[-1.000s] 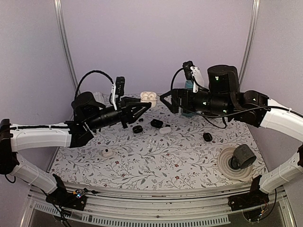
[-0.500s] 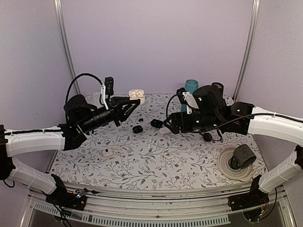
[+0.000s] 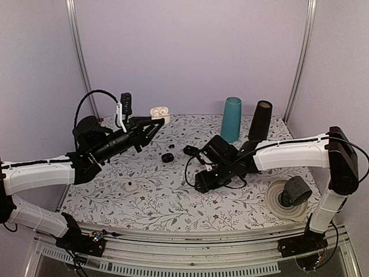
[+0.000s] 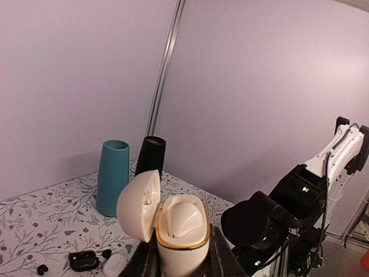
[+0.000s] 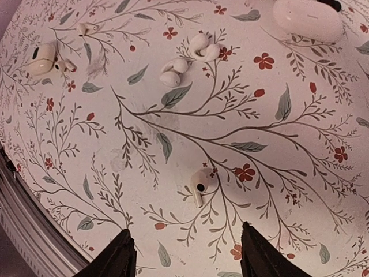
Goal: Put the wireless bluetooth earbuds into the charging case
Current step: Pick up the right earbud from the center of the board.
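Holding charging case [image 4: 180, 234]: left tool [image 4: 183, 262] | lid open | earbud [image 5: 199, 186] on table [image 5: 300, 144]

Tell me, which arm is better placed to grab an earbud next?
Right: the right gripper, open, hovers just over a loose earbud, while the left gripper holds the open charging case aloft.
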